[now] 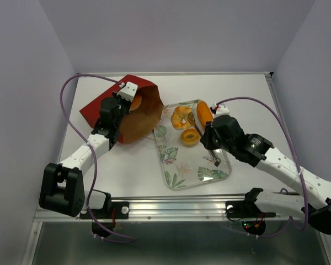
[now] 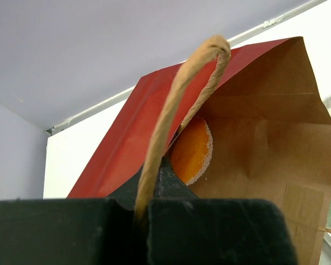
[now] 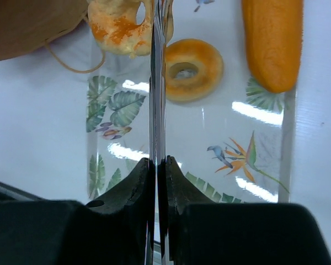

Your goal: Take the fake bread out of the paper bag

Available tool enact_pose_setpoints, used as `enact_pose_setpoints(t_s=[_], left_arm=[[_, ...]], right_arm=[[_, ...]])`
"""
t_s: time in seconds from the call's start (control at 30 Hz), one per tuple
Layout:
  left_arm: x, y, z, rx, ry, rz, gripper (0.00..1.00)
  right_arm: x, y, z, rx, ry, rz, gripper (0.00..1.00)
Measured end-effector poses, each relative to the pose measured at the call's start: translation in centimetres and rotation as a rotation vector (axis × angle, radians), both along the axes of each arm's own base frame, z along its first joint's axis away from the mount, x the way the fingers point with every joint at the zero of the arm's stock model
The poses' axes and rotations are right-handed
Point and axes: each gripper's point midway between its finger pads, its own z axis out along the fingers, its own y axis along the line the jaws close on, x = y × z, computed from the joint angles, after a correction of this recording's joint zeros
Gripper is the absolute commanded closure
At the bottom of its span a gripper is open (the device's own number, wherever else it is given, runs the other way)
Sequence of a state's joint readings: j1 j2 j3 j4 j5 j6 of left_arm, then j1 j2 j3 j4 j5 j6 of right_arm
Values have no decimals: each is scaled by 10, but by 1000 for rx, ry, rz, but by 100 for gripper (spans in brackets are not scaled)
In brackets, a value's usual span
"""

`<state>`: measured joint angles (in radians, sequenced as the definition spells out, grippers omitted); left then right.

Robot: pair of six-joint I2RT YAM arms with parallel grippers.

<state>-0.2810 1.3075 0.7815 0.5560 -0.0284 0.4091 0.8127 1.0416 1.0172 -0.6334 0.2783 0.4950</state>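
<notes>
Pale lavender walls (image 1: 176, 33), white table (image 1: 243, 91), metal rail (image 1: 176, 208) along near edge

White links (image 1: 91, 149); black joints (image 1: 60, 187); cables (image 1: 62, 105) seemingly purple.

A clear rectangular tray (image 1: 179, 168) was set slightly askew near the middle of the white table (image 1: 248, 99). It was printed with green leaves and orange flowers (also a small blue bird). An aluminium rail (image 1: 176, 208) was fixed along the near edge, and the table was enclosed by pale lilac walls (image 1: 176, 33).
</notes>
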Motion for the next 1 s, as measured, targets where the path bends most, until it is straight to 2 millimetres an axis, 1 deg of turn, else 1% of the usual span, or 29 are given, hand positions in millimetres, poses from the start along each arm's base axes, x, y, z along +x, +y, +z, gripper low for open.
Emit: enact_pose_setpoints(t_s=[0.1, 0.27, 0.37, 0.5, 0.57, 0.63, 0.67, 0.7, 0.73, 0.8, 0.83, 0.87, 0.9, 0.93, 0.97, 1.0], left_arm=[[0, 1, 1, 1, -1, 3, 100], [1, 1, 2, 4, -4, 6, 100], [1, 1, 2, 7, -5, 4, 100], [1, 1, 2, 8, -4, 3, 100], [0, 1, 2, 7, -3, 2, 100], [0, 0, 1, 3, -2, 2, 100], [0, 0, 1, 2, -2, 2, 100], [0, 0, 1, -1, -1, 2, 100], [0, 0, 1, -4, 0, 3, 100], [0, 0, 1, -8, 1, 3, 100], [0, 0, 1, -13, 2, 5, 100], [0, 0, 1, -18, 3, 8, 100], [0, 1, 1, -26, 4, 14, 100], [0, 1, 1, -37, 7, 22, 100], [0, 2, 0, -46, 9, 28, 100], [0, 2, 0, -57, 11, 36, 100]], right_arm=[[11, -10, -7, -32, 9, -52, 99], [41, -28, -33, -74, 69, -144, 97], [61, -26, -43, -63, 80, -152, 97], [79, -9, -56, -41, 90, -103, 94], [88, 0, -62, -32, 98, -82, 89], [101, 12, -72, -26, 113, -58, 85], [104, 14, -76, -26, 119, -53, 82], [106, 16, -80, -29, 127, -51, 81], [108, 18, -86, -32, 138, -49, 74], [112, 20, -94, -41, 150, -48, 70], [113, 21, -98, -42, 157, -51, 63], [115, 20, -101, -48, 162, -53, 61], [116, 20, -104, -53, 167, -53, 61], [117, 20, -105, -54, 170, -56, 54], [118, 19, -106, -56, 172, -60, 54], [119, 19, -106, -56, 171, -60, 49]])
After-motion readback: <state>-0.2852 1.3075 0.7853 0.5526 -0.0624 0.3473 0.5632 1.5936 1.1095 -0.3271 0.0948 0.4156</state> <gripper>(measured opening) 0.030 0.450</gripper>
